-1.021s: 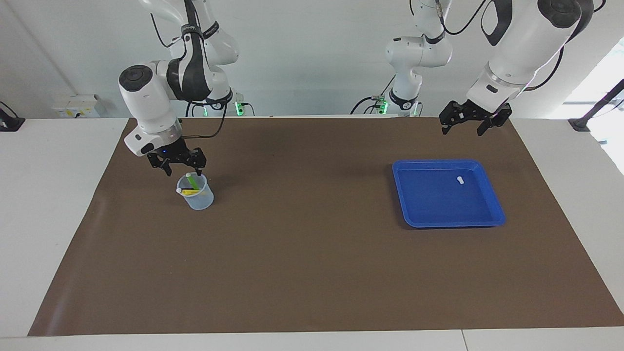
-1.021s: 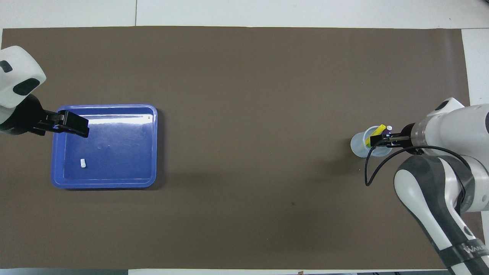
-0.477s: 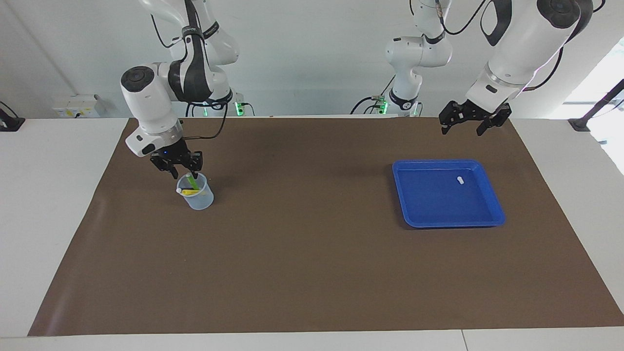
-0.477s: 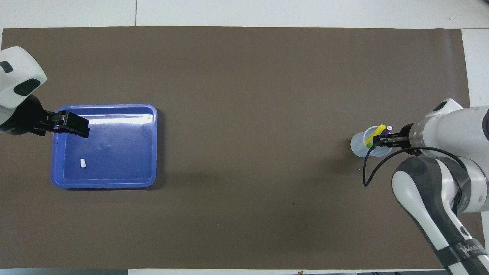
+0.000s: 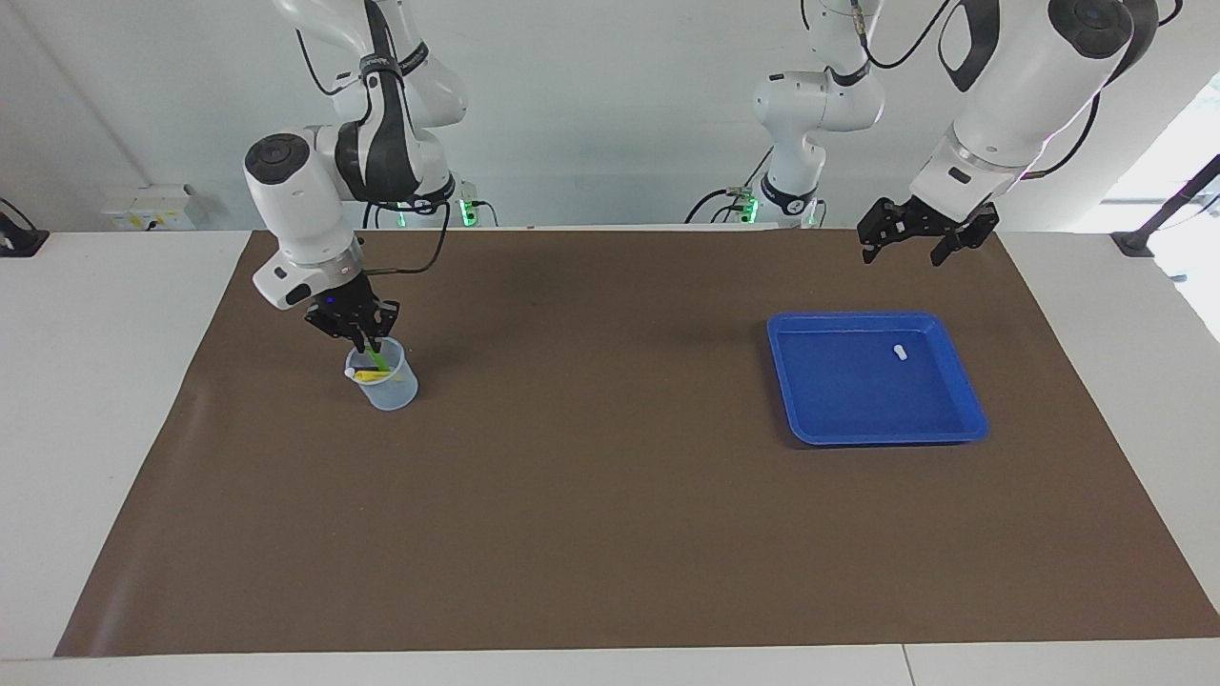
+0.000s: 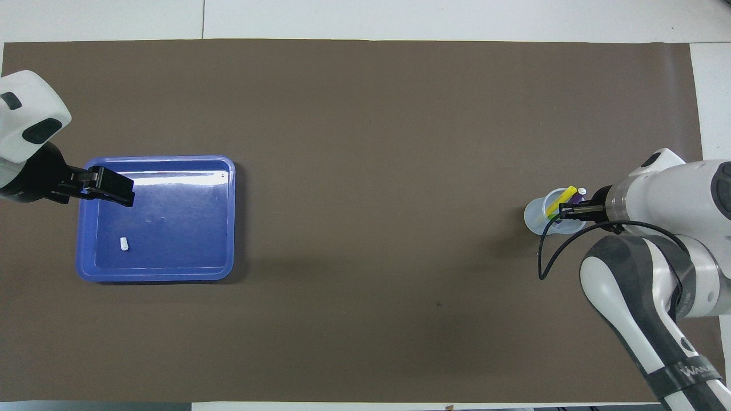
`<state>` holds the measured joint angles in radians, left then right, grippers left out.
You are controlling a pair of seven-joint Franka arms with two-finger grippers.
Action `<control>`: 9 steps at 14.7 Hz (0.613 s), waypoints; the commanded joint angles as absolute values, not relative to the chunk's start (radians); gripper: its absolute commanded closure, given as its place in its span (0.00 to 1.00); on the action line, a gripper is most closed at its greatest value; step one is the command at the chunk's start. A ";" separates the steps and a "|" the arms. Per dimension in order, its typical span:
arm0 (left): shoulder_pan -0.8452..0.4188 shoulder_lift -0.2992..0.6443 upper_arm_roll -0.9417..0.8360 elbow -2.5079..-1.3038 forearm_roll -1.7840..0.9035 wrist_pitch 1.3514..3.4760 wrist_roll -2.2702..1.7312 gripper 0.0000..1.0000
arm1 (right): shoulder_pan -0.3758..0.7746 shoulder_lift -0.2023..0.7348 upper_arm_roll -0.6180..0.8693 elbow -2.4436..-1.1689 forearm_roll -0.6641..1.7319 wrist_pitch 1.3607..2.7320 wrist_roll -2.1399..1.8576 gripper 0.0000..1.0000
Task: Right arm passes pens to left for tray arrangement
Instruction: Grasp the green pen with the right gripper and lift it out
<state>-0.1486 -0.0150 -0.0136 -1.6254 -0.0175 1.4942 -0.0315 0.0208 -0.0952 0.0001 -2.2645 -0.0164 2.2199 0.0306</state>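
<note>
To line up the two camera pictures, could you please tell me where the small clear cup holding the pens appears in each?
Facing view: cup at mid-left, under the right gripper.
Overhead view: cup at mid-right.
Shared landmark: the blue tray, at the left arm's end of the table.

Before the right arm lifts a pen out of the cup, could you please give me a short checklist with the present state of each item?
1. Right gripper is at the green pen in the cup: ok.
2. Fingers shut on that pen: not yet, they are still narrowing around its top.
3. Yellow pen and purple pen stay clear of the lift: cannot tell, all three crowd together in the cup.
4. Cup upright on the mat: ok.
5. Left gripper open and waiting, up over the mat's edge by the tray: ok.
6. Tray free for pens: ok, it holds only a small white piece.
</note>
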 commanded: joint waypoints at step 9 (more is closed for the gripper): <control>-0.150 -0.044 -0.011 -1.657 -0.025 1.497 -0.029 0.00 | 0.014 -0.161 0.005 -2.064 0.027 1.998 0.008 1.00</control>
